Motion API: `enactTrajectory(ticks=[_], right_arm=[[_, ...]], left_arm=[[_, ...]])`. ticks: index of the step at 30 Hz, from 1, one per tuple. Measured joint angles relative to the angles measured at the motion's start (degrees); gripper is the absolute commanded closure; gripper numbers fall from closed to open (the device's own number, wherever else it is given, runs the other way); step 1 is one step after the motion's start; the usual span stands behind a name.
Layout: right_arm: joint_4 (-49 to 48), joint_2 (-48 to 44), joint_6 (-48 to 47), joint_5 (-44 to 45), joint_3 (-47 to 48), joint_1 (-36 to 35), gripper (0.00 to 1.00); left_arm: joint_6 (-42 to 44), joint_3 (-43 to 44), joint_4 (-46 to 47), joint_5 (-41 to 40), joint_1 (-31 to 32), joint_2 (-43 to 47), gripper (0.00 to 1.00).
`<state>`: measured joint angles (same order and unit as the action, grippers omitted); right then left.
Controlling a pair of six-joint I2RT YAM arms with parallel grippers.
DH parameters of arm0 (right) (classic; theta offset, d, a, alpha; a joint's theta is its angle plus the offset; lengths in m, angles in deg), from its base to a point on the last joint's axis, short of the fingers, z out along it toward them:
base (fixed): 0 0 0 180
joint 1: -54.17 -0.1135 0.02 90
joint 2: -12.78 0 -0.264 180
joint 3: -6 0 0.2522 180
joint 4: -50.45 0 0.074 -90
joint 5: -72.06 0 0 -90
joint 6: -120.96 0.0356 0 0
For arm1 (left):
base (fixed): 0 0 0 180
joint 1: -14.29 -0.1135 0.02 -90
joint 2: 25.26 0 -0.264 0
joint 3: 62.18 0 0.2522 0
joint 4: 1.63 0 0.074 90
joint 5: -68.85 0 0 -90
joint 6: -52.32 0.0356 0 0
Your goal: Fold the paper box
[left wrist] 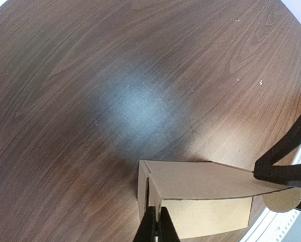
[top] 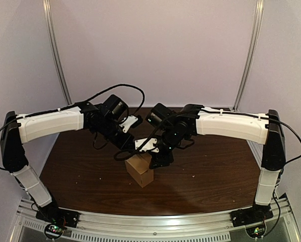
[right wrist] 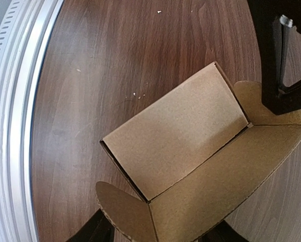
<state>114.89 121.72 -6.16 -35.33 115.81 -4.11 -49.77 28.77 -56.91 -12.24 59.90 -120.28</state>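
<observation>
The brown paper box (top: pixel 140 171) stands on the dark wood table (top: pixel 206 171), its lid still raised. My left gripper (left wrist: pixel 155 229) is shut on the upright edge of the box's side wall (left wrist: pixel 146 189), at the box's left end (top: pixel 123 154). Over the lid panel (right wrist: pixel 226 176) my right gripper (right wrist: pixel 158 238) stays open, one fingertip (right wrist: pixel 97 232) on each side of it, just above the box (top: pixel 160 160). A rounded tuck flap (right wrist: pixel 125 209) sticks out beside the right gripper's left finger. The box interior (right wrist: pixel 178 133) is hidden.
The left arm's black finger frame (right wrist: pixel 281 60) stands by the box's far end. A metal rail (right wrist: pixel 14 126) runs along the table's near edge. Small white crumbs (right wrist: pixel 138 94) lie on the wood. Pale walls and a metal post (top: pixel 55 50) close the back.
</observation>
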Motion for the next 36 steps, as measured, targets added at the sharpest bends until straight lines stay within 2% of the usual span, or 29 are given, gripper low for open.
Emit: enactTrajectory(ticks=[18, 36], right_arm=[[0.1, 0.0, 0.7, 0.4, 0.0, -0.3, 0.46], [-0.4, 0.0, 0.9, 1.9, 0.0, -1.2, 0.46]], left_arm=[[0.0, -5.9, 3.1, -1.7, 0.9, 4.6, 1.00], [-4.0, -17.5, 14.8, -5.0, 1.9, 12.0, 1.00]])
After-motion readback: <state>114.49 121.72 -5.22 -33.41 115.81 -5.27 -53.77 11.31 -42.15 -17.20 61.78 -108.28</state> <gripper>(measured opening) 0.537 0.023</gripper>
